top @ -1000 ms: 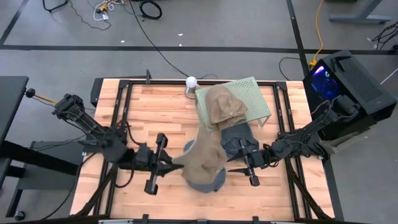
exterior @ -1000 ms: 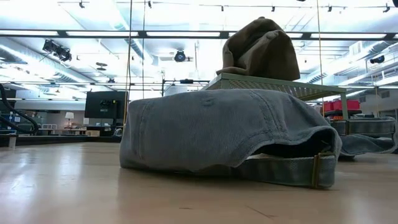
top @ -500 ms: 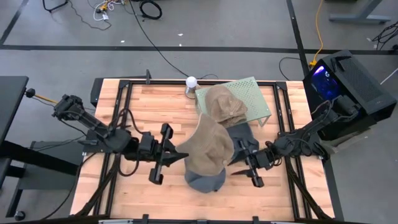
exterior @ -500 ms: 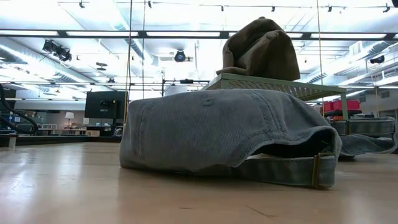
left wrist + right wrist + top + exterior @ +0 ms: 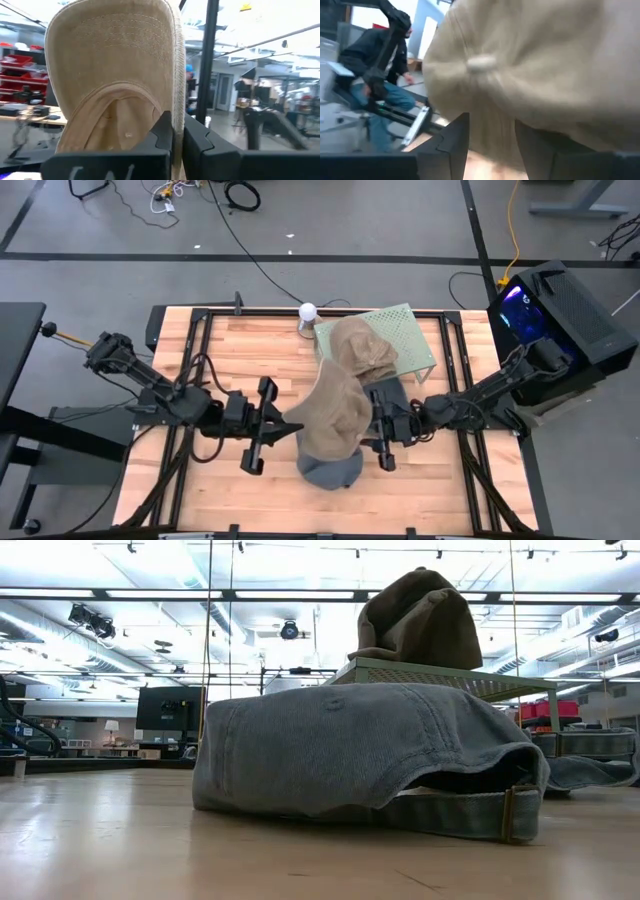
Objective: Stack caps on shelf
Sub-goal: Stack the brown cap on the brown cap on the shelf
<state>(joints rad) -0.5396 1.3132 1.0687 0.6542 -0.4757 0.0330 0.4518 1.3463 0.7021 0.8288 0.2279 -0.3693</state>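
Wooden tabletop (image 5: 250,350) is ringed by a black frame. At centre-left, the left gripper (image 5: 283,427) is clamped on a tan cap (image 5: 334,412), held above a blue-grey cap (image 5: 330,471). The right gripper (image 5: 378,430), fingers parted around the tan crown, should steady it. Clear room lies toward the far-right shelf (image 5: 412,330), where another tan cap (image 5: 362,352) already sits; its edge should be cleared.

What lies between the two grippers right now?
In the high view, a tan cap hangs between the left gripper, shut on its edge, and the right gripper. It hangs over a blue-grey cap on the table.
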